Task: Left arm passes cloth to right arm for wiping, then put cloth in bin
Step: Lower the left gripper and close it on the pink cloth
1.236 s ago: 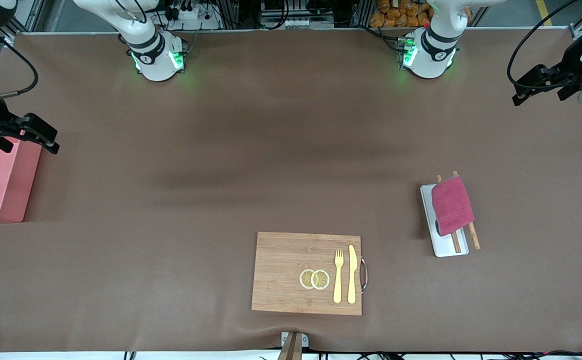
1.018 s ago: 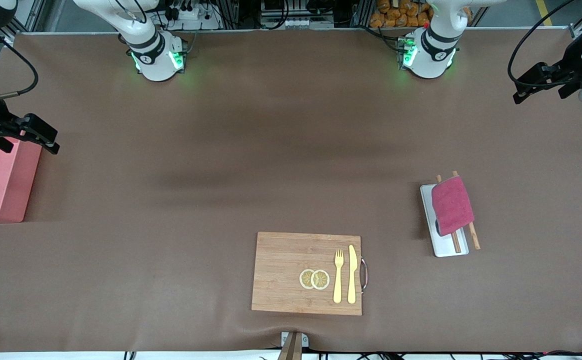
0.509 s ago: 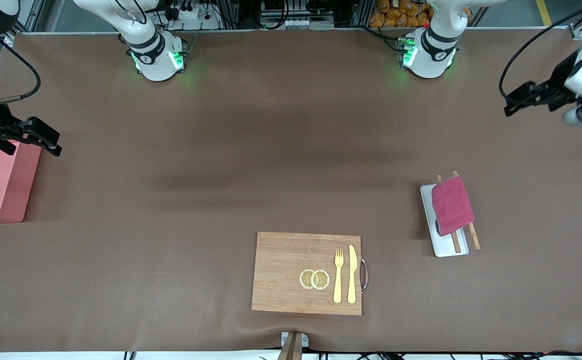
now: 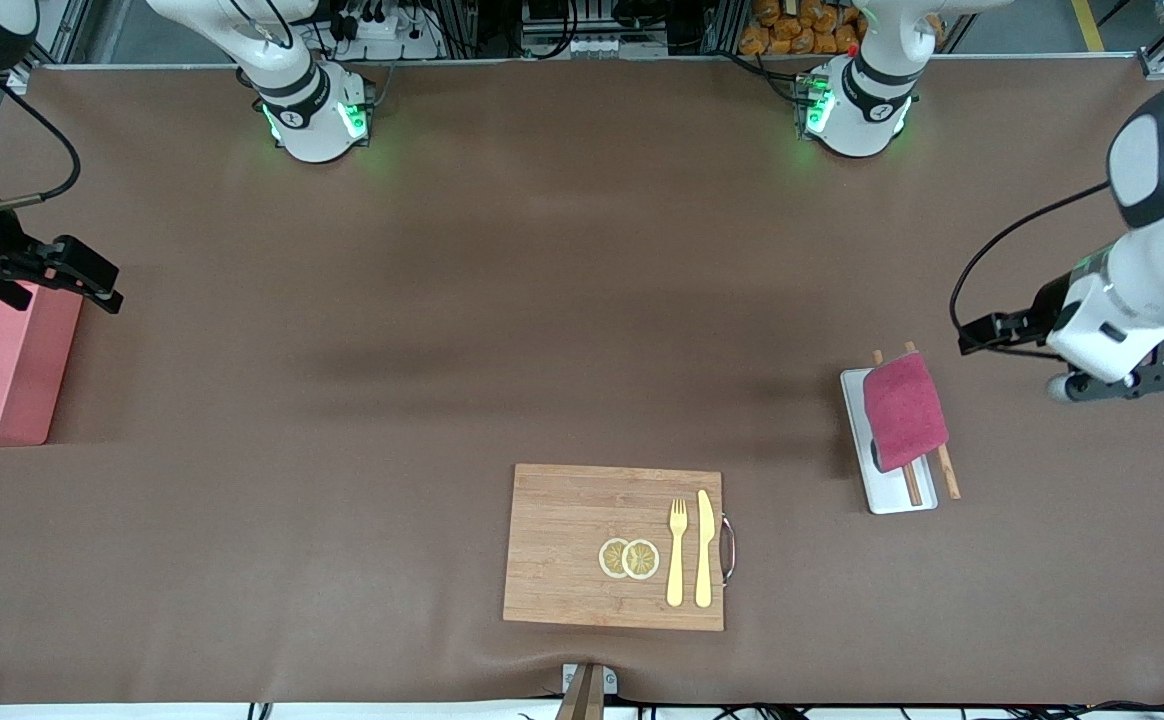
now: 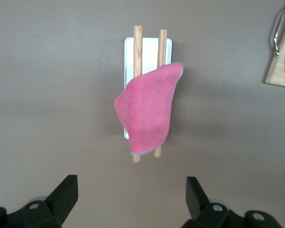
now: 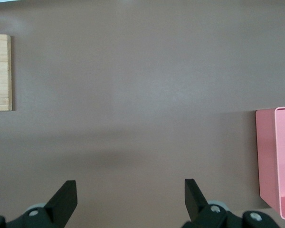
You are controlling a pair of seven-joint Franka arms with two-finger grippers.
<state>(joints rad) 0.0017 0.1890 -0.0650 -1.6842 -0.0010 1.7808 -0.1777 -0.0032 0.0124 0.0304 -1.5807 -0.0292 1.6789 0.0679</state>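
Observation:
The crimson-pink cloth lies draped over two wooden sticks on a white tray, toward the left arm's end of the table. In the left wrist view the cloth hangs ahead of my left gripper, which stands open and empty. In the front view that left gripper hovers over bare table beside the cloth, apart from it. The salmon-pink bin sits at the right arm's end. My right gripper waits open and empty over the table beside the bin.
A wooden cutting board lies near the front edge, carrying two lemon slices, a yellow fork and a yellow knife. A corner of the board shows in the left wrist view.
The left arm has swung from the table's corner near its base down to a spot beside the cloth. The right arm has barely moved. The cloth has not moved.

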